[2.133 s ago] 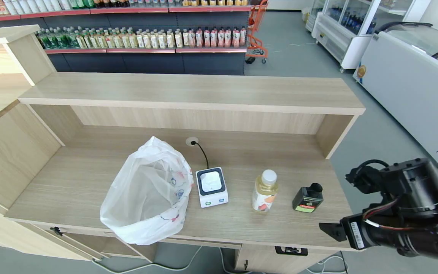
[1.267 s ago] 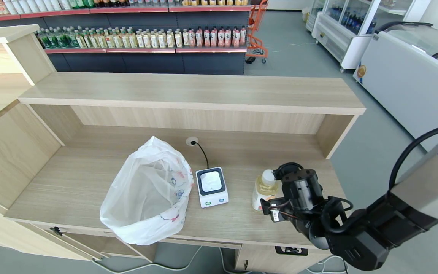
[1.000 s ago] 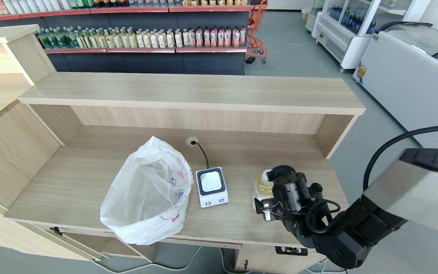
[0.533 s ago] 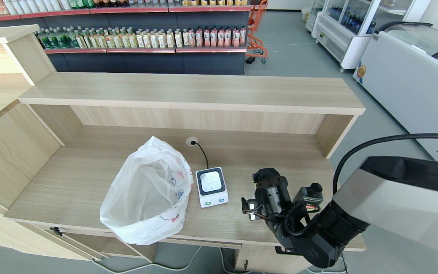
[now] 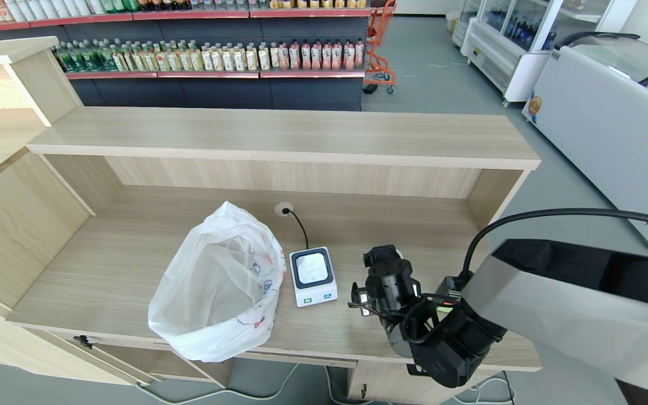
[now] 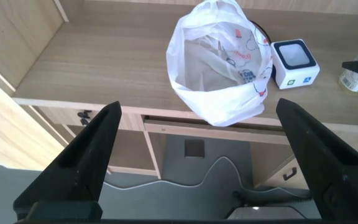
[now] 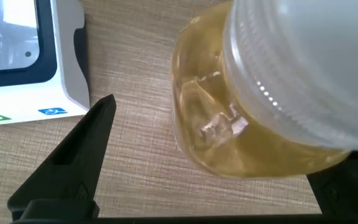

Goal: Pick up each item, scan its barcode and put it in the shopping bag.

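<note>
- Shop desk [image 5: 133, 264], head view: shopping bag [image 5: 217, 281] on the left, scanner [image 5: 313, 274] just right of it, and the right arm [image 5: 397, 292] bent over the spot just right of the scanner.
- Left wrist view: left claw [image 6: 199, 109] gapes wide and empty on the near side of the bag, well apart from the bottle [image 6: 353, 78] off to the right.
- Right wrist view: right claw [image 7: 222, 149] is spread open, gripping nothing. The bottle stands upright between its fingers, cap uppermost, so the right arm is plainly nearer and closing should catch it.

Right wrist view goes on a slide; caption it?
Open right tool straddling a white-capped drink bottle beside the barcode scanner on the wooden counter.
</note>
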